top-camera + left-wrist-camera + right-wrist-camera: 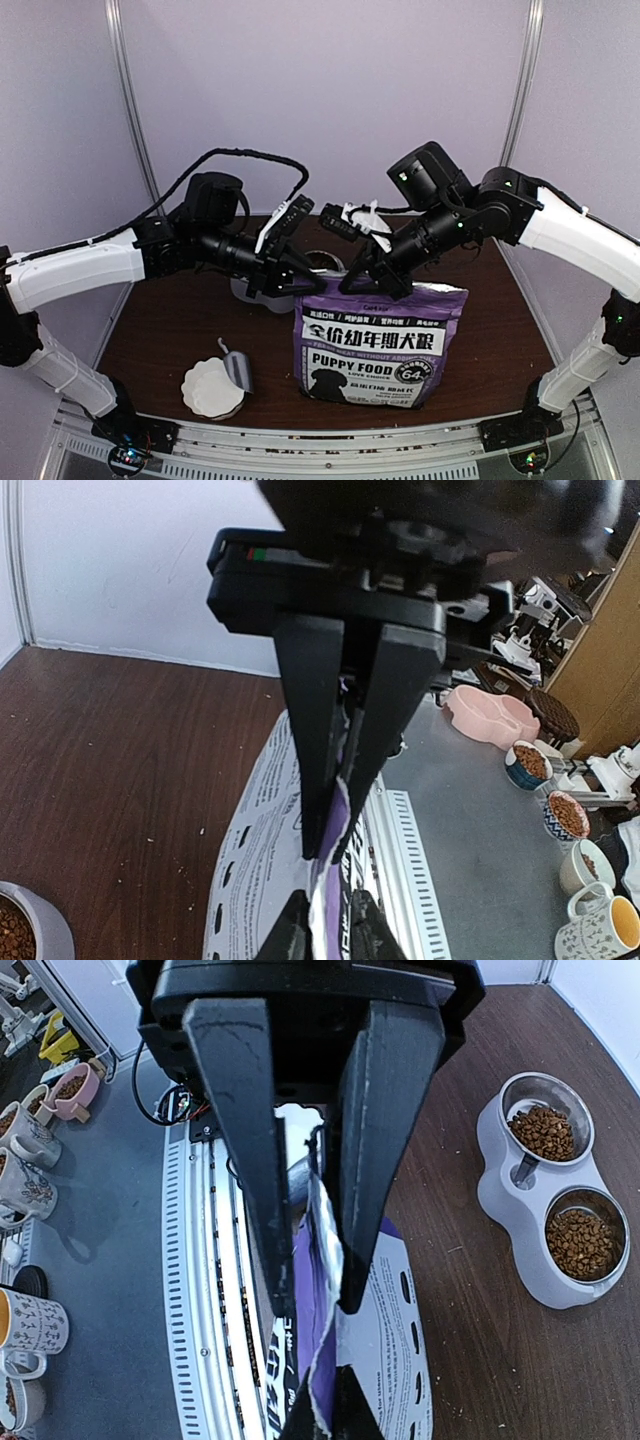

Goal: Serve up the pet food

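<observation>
Puppy food bag (380, 340): upright, top edge clamped by right gripper, left gripper closing on it. Double bowl (520, 1210): holds pet food (545, 1132). Risk: uneven pull topples or tears bag.

Reddish-brown pet food (545, 1132) lies heaped in both feeder bowls (512, 1198).

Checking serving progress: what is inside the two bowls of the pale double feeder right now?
Both bowls of the feeder hold heaps of pet food; the steel bottoms under it are covered. From above, the bag hides part of the feeder.
</observation>
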Motion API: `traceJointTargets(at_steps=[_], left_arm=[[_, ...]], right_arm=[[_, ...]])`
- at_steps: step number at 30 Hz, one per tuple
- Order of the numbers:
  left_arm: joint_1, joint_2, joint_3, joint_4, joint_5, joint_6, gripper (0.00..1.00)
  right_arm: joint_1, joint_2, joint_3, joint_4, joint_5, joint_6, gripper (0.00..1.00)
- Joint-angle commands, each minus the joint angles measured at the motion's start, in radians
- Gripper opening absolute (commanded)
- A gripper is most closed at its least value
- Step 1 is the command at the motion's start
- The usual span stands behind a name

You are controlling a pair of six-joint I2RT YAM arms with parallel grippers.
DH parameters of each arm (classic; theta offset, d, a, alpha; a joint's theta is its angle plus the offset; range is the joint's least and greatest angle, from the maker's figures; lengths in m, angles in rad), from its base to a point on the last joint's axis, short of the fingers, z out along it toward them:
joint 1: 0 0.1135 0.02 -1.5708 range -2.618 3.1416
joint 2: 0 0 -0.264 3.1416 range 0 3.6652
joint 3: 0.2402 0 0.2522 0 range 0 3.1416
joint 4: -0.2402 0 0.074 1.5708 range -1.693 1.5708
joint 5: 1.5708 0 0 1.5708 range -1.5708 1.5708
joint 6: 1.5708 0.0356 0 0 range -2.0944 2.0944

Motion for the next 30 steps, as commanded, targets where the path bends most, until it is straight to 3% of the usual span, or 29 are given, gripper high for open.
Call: traceJointTargets(at_steps=[1,4,11,13,15,25,26,30], left_arm=[[-0.011,0.014,0.030,0.071,0.031,-0.024,0.12],[-0.012,0.014,0.025,0.074,0.035,-0.025,0.00],[-0.012,0.015,0.019,0.069,0.040,-0.027,0.00],[-0.010,0.010,0.030,0.021,0.020,0.000,0.13],[-0.004,-0.004,0.028,-0.012,0.000,0.022,0.20],[0.036,-0.086,-0.005,-0.098,-0.065,0.086,0.20],[0.039,-0.090,-0.008,-0.100,-0.063,0.087,0.19],[0.043,-0.096,-0.011,-0.105,-0.053,0.092,0.00]], right_arm=[[0.005,0.006,-0.006,0.067,-0.026,0.013,0.00],[0.005,0.003,-0.013,0.070,-0.026,0.013,0.00],[0.005,-0.006,-0.026,0.077,-0.022,0.021,0.00],[0.005,-0.009,-0.026,0.078,-0.019,0.023,0.00],[0.006,-0.011,-0.027,0.078,-0.017,0.025,0.00],[0.005,-0.019,-0.028,0.061,0.005,0.035,0.00],[0.006,-0.019,-0.027,0.060,0.006,0.037,0.00],[0.006,-0.017,-0.027,0.059,0.009,0.042,0.00]])
